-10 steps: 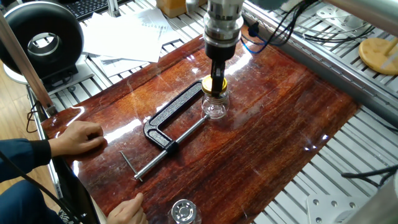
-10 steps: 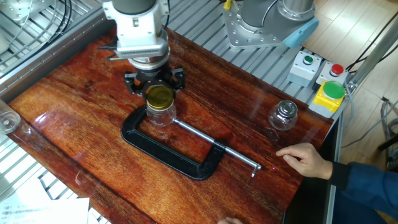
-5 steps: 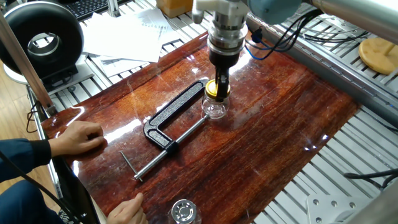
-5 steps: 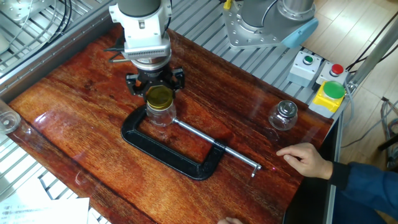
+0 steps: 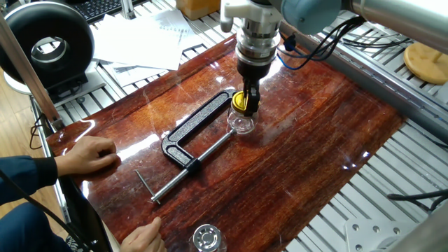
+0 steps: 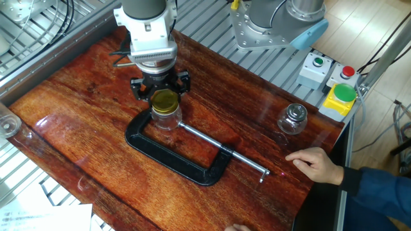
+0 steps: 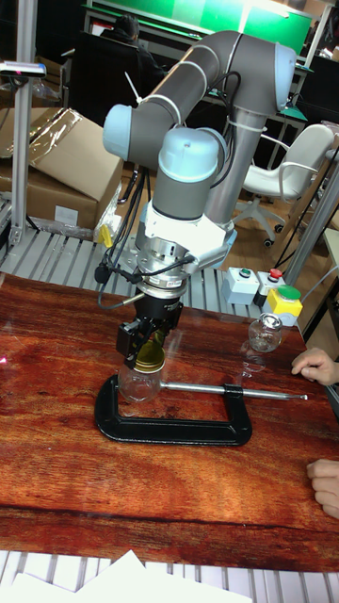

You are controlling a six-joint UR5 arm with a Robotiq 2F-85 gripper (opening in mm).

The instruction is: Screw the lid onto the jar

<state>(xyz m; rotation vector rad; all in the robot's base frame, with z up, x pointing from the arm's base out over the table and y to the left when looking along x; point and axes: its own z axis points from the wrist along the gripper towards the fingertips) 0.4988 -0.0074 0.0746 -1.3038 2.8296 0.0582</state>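
Note:
The small clear glass jar stands on the wooden table inside the jaw of a black C-clamp. The yellow-gold lid sits on the jar's mouth. My gripper comes straight down from above, and its black fingers close on the lid's sides. The far edge of the lid is hidden behind the fingers.
A second clear jar with a silvery top stands near a person's hands. A tan wooden disc lies off the table. A button box sits at the table's corner.
The gripper has turned about its vertical axis on the lid and sits slightly lower. The jar, the clamp and the person's hands have not moved.

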